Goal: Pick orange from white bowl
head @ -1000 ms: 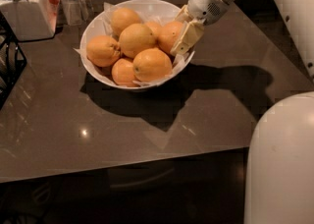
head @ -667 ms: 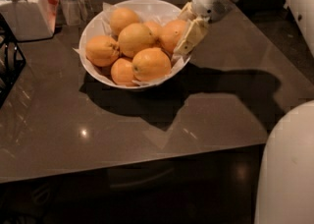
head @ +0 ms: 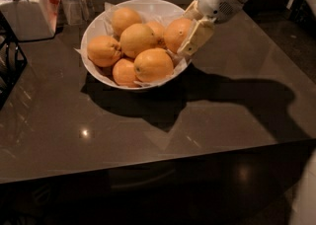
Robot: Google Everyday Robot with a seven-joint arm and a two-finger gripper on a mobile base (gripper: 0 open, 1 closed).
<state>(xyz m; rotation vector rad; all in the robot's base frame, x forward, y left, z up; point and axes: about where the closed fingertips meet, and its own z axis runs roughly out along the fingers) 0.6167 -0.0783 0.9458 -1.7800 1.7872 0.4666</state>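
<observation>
The white bowl [head: 98, 19], lined with crinkled white paper, stands at the back middle of the dark table and holds several oranges. The deep-coloured orange [head: 176, 31] lies at the bowl's right side, against the rim. My gripper [head: 184, 30] reaches in from the upper right and its fingers straddle this orange. The near finger [head: 196, 36] lies against the orange's right face; the far one shows only a little behind the orange. Paler oranges [head: 138, 40] fill the rest of the bowl.
A white square lidded jar [head: 24, 14] stands at the back left, with a clear container [head: 74, 7] beside it. A black wire rack [head: 9, 66] is at the left edge. The table's front edge [head: 148, 162] runs across below the bowl.
The gripper and the deep-coloured orange have shifted slightly up and to the right at the bowl's rim. The white robot body at the lower right has almost left the view.
</observation>
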